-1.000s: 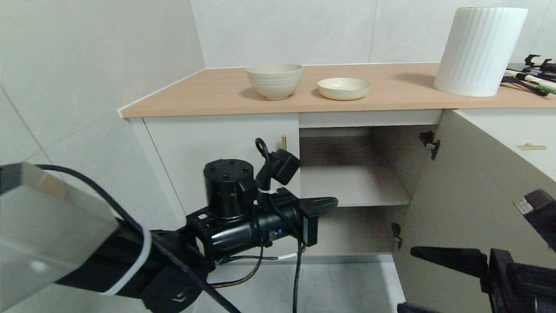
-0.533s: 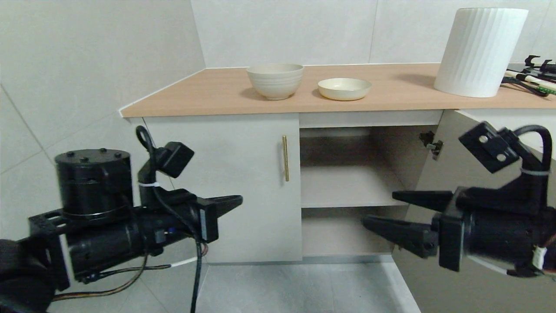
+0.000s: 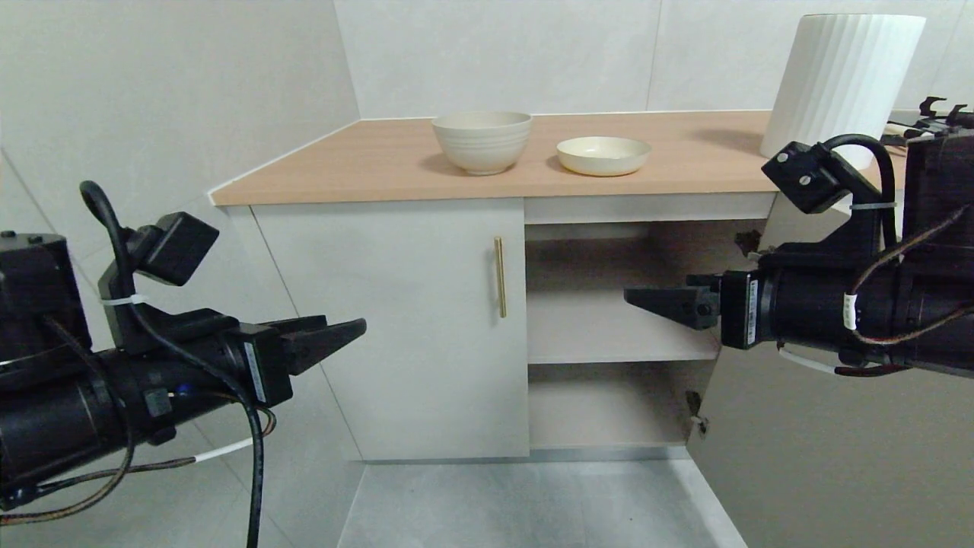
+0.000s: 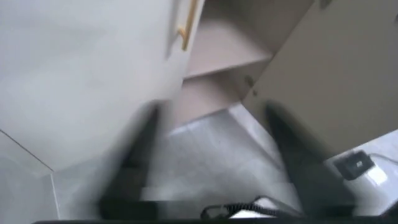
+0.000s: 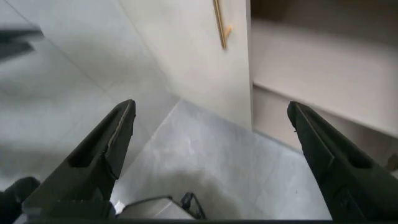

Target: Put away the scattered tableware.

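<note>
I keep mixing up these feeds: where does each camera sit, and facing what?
Head view: on the head, facing forward and down at the bowl, plate and open cabinet; left gripper and right gripper show.
Left wrist view: on that wrist, looking past its open fingers at floor and shelves.
Right wrist view: on that wrist, past its open fingers at floor and shelf.
Shared: all show the gold handle.

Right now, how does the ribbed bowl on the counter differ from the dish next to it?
The bowl is deep with tall sides; the dish is shallow and low. The bowl has ridged bands around its outside, while the dish looks smooth. The bowl is a greyer beige, the dish a warmer cream. Both stand upright on the wooden countertop, side by side but not touching.
</note>
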{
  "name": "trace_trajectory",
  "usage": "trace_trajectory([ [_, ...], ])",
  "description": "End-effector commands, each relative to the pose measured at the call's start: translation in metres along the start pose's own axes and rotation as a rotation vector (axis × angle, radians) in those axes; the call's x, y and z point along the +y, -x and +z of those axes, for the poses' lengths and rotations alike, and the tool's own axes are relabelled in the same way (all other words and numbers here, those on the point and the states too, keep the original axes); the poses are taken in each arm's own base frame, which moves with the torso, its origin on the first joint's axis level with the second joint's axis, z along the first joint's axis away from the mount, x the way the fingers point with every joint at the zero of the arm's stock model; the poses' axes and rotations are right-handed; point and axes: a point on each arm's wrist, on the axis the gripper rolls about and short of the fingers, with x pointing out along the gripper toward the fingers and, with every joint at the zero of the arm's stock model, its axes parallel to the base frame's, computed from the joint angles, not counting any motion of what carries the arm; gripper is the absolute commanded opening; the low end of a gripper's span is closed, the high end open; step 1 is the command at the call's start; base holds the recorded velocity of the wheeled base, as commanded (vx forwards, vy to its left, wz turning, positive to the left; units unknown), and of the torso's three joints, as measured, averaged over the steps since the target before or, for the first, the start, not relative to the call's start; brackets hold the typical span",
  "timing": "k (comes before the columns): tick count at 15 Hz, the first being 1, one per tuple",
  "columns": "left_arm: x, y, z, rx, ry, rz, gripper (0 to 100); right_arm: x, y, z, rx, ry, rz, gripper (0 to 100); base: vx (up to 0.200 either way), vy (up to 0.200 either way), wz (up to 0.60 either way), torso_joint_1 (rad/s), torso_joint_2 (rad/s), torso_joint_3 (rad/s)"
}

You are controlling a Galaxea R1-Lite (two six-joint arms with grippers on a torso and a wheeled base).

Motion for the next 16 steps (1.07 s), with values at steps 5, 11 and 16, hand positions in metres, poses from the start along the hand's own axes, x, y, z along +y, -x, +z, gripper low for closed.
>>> trace_trajectory([
  [5,0.0,0.009,0.02,-0.068,0.062,0.014,100,-0.002,0.006,-0.01,0.017,0.007,-0.044,100,0.0,0.0,0.0,0.0,0.0,0.0],
  [11,-0.005,0.021,0.027,-0.061,0.063,0.013,100,-0.001,0.009,-0.011,0.045,0.0,-0.048,100,0.0,0.0,0.0,0.0,0.0,0.0],
  [16,-0.002,0.021,0.029,-0.065,0.064,0.027,100,-0.001,0.011,-0.01,0.036,0.002,-0.046,100,0.12,0.0,0.0,0.0,0.0,-0.001],
])
